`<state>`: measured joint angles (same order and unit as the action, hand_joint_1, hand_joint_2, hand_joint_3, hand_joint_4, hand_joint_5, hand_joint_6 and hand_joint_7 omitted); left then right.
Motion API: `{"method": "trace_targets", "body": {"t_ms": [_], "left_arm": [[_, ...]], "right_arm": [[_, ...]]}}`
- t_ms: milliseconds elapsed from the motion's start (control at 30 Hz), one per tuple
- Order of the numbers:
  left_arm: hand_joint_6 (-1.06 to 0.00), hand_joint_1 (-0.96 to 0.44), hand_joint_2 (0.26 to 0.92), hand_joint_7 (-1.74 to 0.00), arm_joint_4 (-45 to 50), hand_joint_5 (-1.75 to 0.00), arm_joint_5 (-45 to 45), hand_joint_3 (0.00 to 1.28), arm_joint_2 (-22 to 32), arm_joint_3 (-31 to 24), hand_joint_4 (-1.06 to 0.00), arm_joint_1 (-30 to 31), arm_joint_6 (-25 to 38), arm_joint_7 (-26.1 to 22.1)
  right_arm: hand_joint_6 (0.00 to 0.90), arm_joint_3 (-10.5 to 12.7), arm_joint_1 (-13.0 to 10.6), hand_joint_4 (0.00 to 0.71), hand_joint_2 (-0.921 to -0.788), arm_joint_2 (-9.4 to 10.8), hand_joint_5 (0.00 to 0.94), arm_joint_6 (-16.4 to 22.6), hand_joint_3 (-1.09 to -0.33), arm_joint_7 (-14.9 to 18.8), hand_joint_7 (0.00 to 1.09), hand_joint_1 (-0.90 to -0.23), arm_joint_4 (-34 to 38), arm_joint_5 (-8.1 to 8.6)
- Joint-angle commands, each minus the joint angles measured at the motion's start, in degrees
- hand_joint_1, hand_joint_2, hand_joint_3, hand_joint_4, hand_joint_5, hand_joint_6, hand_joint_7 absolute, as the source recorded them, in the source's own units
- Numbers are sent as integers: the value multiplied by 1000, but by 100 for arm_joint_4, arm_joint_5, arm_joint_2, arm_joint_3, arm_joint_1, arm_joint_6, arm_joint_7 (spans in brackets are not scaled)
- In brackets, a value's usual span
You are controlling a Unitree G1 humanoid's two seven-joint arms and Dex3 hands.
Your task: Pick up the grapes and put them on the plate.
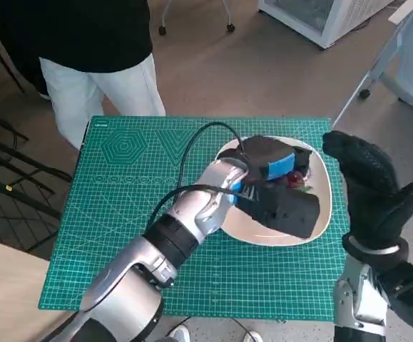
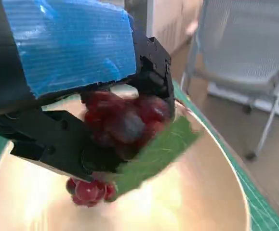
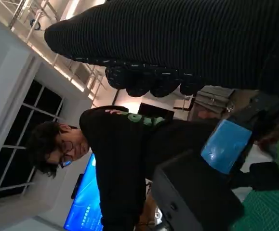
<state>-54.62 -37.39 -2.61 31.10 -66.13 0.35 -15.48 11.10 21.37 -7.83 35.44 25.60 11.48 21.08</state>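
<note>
My left hand hovers over the white plate at the right of the green mat. In the left wrist view its black fingers grip a bunch of dark red grapes with a green leaf, just above the plate. A few grapes hang lowest, near the plate's surface. A bit of red and green peeks out beside the hand in the head view. My right hand is raised off the table's right edge, fingers spread, holding nothing.
A person in a black top and white trousers stands at the far left side of the table. The green cutting mat covers the tabletop. Chair legs and a white cabinet stand on the floor beyond.
</note>
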Motion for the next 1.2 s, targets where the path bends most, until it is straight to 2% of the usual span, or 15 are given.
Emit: {"method": "trace_targets", "body": {"t_ms": [33, 200, 467, 667, 933, 1200], "left_arm": [[-276, -374, 912, -62, -29, -123, 145, 19, -78, -70, -109, -90, 138, -163], [-298, -484, 919, -27, -19, -27, 201, 11, -34, -63, -83, -5, 28, -139], [-302, -533, 921, -15, 107, -8, 415, 52, 176, -218, -90, 226, -400, 6], [-262, -533, 921, -3, 262, -4, 800, 125, 525, -500, -91, 411, -826, -326], [-230, -518, 921, -1, 692, -1, 2295, 160, 1009, -1560, -79, 1019, -1469, -1285], [-252, -524, 921, -12, 1037, -12, 3737, 175, 955, -2724, -107, 1914, -2478, -1217]], "right_arm": [[112, -10, -86, 307, -921, 27, 0, -38, -559, -53, 350, -525, 74, -36], [113, -17, -83, 306, -921, 31, 0, -40, -561, -69, 348, -524, 67, -51], [112, -24, -81, 305, -921, 20, 0, -57, -563, -82, 347, -523, 51, -53], [112, -29, -67, 305, -921, 20, 0, -52, -564, -88, 346, -523, 65, -62], [112, -36, -30, 304, -921, 34, 0, -26, -565, -80, 346, -524, 110, -83], [112, -66, 29, 304, -921, 60, 0, 8, -567, -49, 346, -521, 182, -85]]}}
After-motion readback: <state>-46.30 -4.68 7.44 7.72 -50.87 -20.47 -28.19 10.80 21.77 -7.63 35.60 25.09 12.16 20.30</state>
